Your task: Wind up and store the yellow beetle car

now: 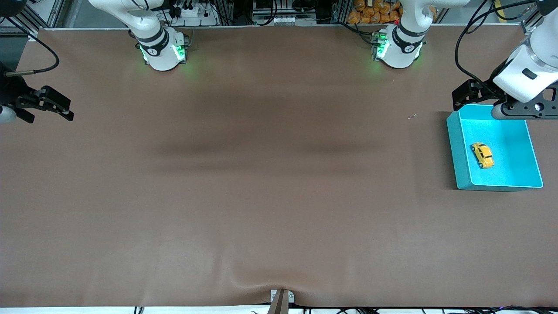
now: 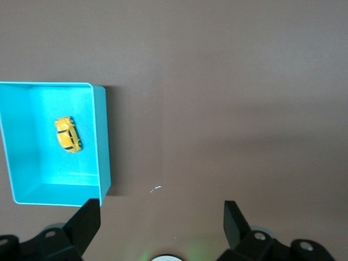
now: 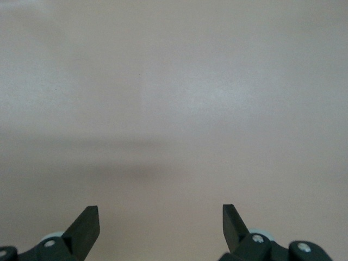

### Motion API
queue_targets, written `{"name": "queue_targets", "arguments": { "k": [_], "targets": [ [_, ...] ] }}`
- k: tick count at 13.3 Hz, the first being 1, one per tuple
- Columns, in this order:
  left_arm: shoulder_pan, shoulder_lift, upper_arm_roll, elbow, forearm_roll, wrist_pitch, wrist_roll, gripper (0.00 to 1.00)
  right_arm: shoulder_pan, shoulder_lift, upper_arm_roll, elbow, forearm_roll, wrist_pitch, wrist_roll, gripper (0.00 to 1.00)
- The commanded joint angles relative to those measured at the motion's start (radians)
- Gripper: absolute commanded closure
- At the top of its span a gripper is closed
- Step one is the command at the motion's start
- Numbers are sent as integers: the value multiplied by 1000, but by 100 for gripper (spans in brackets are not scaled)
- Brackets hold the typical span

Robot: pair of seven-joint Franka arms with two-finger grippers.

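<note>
Brown table (image 1: 261,196), cluttered cables (image 1: 279,11) above

Brown table (image 1: 261,196), teal bin (image 1: 462,174) at left arm's end

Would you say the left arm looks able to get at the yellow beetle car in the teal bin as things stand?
Probably yes: the yellow beetle car lies alone in the open-topped teal bin, and the left pincer hangs open by the bin's edge, nothing between them.
</note>
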Motion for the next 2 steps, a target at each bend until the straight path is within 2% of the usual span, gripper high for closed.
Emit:
{"name": "queue_targets", "arguments": {
  "k": [1, 2],
  "targets": [
    [-9, -27, 10, -3, -35, -40, 32, 0, 10, 0, -10, 1, 2, 2, 2, 0],
    [-9, -27, 14, -3, -35, -42, 58, 0, 10, 0, -10, 1, 2, 3, 2, 0]
  ]
}}
